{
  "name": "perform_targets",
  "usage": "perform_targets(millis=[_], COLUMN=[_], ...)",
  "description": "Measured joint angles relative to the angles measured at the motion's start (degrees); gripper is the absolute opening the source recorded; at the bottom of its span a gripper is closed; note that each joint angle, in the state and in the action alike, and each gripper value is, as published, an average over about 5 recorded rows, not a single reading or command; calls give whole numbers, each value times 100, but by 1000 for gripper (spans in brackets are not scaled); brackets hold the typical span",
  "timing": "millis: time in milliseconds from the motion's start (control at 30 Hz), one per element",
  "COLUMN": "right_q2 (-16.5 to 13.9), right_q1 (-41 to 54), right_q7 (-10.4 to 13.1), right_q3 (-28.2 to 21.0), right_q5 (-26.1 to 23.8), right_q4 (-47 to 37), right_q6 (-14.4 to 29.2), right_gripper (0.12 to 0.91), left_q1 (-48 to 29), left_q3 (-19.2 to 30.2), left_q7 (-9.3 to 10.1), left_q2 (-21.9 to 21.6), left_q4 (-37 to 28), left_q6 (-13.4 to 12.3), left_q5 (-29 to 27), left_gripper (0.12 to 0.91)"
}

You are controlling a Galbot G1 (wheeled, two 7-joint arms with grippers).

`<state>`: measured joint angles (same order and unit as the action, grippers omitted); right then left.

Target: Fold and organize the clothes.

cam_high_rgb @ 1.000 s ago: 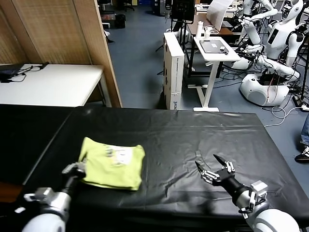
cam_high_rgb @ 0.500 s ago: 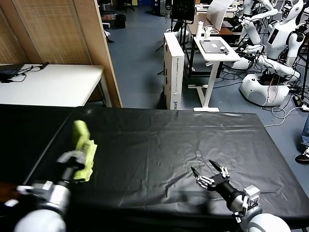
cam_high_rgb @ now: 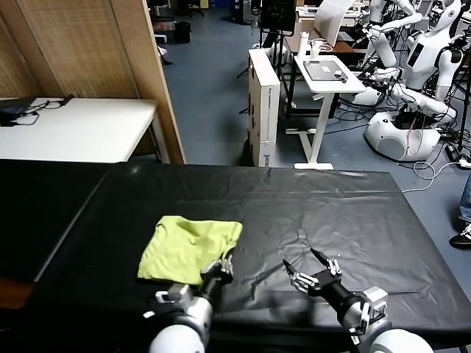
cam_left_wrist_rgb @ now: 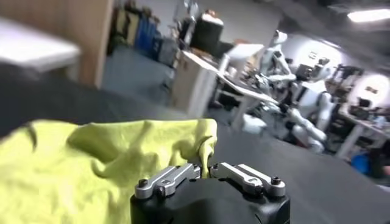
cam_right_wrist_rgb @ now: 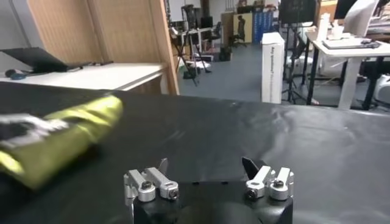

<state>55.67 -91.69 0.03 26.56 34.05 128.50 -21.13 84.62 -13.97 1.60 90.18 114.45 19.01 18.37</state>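
The lime yellow-green T-shirt (cam_high_rgb: 188, 246) lies folded in a rumpled bundle on the black table (cam_high_rgb: 346, 206), left of centre near the front edge. My left gripper (cam_high_rgb: 223, 263) is at its near right corner. In the left wrist view the left gripper (cam_left_wrist_rgb: 206, 168) is shut on a fold of the T-shirt (cam_left_wrist_rgb: 91, 164). My right gripper (cam_high_rgb: 300, 261) is open and empty over bare table, to the right of the shirt. In the right wrist view the right gripper (cam_right_wrist_rgb: 206, 165) has its jaws wide apart, and the shirt (cam_right_wrist_rgb: 61, 143) shows blurred off to one side.
A white table (cam_high_rgb: 73, 129) stands at the back left beside a wooden partition (cam_high_rgb: 96, 44). Beyond the far edge stand a white box (cam_high_rgb: 265, 103), a white desk (cam_high_rgb: 327, 73) and other robots (cam_high_rgb: 412, 81).
My left gripper has carried the T-shirt from the table's left edge, where it hung bunched, toward the middle front, where it now lies spread. The right gripper shifted slightly left.
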Motion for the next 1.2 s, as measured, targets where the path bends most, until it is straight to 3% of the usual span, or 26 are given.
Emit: perform_targets(millis=[233, 300, 400, 600, 933, 1067, 1200], right_q2=[-14, -20, 21, 292, 897, 973, 1000], right_q1=[261, 376, 635, 1264, 1926, 1997, 2069], right_q7=[265, 405, 698, 1113, 1062, 900, 804], right_q3=[-323, -437, -666, -1194, -1800, -1866, -1887], right_q5=[688, 960, 1398, 1907, 1773, 1712, 1695], right_q4=[-82, -98, -176, -514, -1280, -1489, -1601], right_q6=[-385, -493, -615, -719, -677, -621, -578], right_gripper=[907, 907, 907, 907, 879, 712, 468], left_q1=[-64, -64, -79, -65, 116, 165, 245], left_q3=[-49, -103, -233, -582, -727, -778, -860], left_q7=[-397, -474, -509, -458, -365, -295, -259], left_q2=[-257, -373, -552, -904, -947, -952, -954], left_q4=[239, 310, 394, 577, 729, 722, 696], left_q6=[-291, -373, -535, -694, -712, -714, -734], left_q5=[-314, -367, -429, -411, -486, -376, -289], left_gripper=[634, 763, 878, 906, 907, 907, 907])
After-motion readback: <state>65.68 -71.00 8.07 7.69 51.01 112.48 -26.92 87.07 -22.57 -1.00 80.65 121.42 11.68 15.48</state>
